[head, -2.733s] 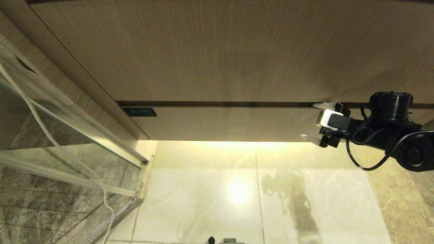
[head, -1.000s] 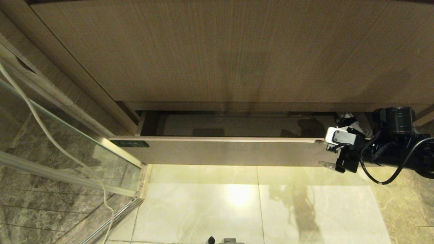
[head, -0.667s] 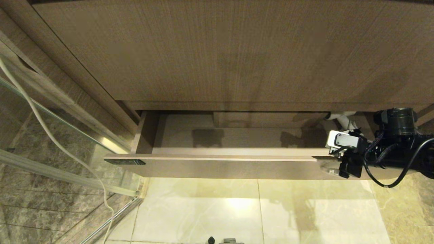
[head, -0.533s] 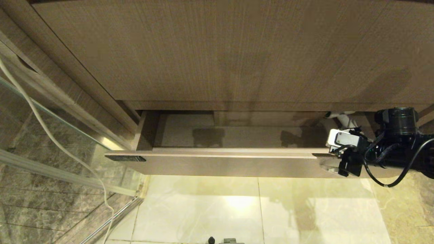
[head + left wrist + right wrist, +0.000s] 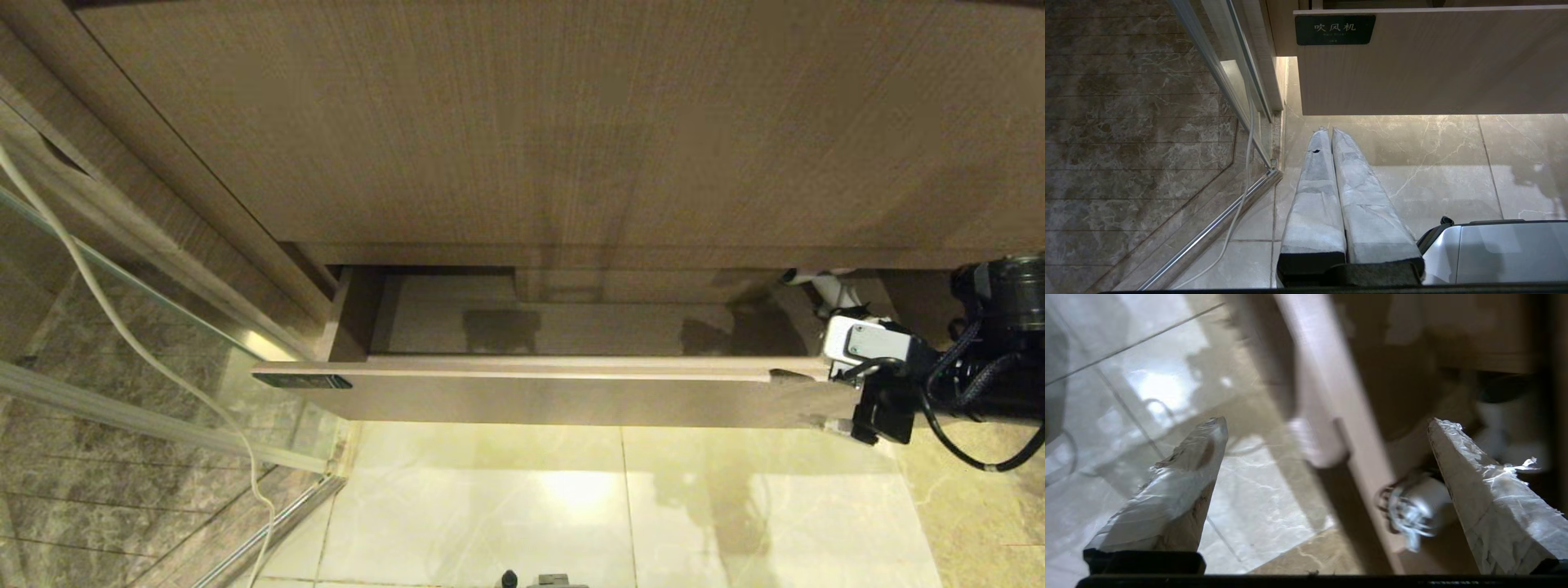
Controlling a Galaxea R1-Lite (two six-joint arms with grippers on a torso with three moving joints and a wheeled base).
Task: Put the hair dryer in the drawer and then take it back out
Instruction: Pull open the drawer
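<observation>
Right gripper (image 5: 804, 400) spread wide astride the front panel of the open drawer (image 5: 555, 400), at its right end. Hair dryer (image 5: 824, 287) lying inside, at the back right corner, just beyond the inner finger. Left gripper (image 5: 1329, 132) pressed together, well above the floor.

**Bathroom vanity, seen from my remote station**

I'm looking down at what reads as a bathroom, likely a hotel's: a wood-grain vanity cabinet (image 5: 571, 122) stands over glossy marble floor tiles (image 5: 571, 506), with a glass shower screen (image 5: 147, 359) on a metal track at left and darker stone flooring behind it. The pulled-out drawer (image 5: 531, 400) carries a small dark label plate (image 5: 1335, 29) reading "Hair Dryer".
</observation>
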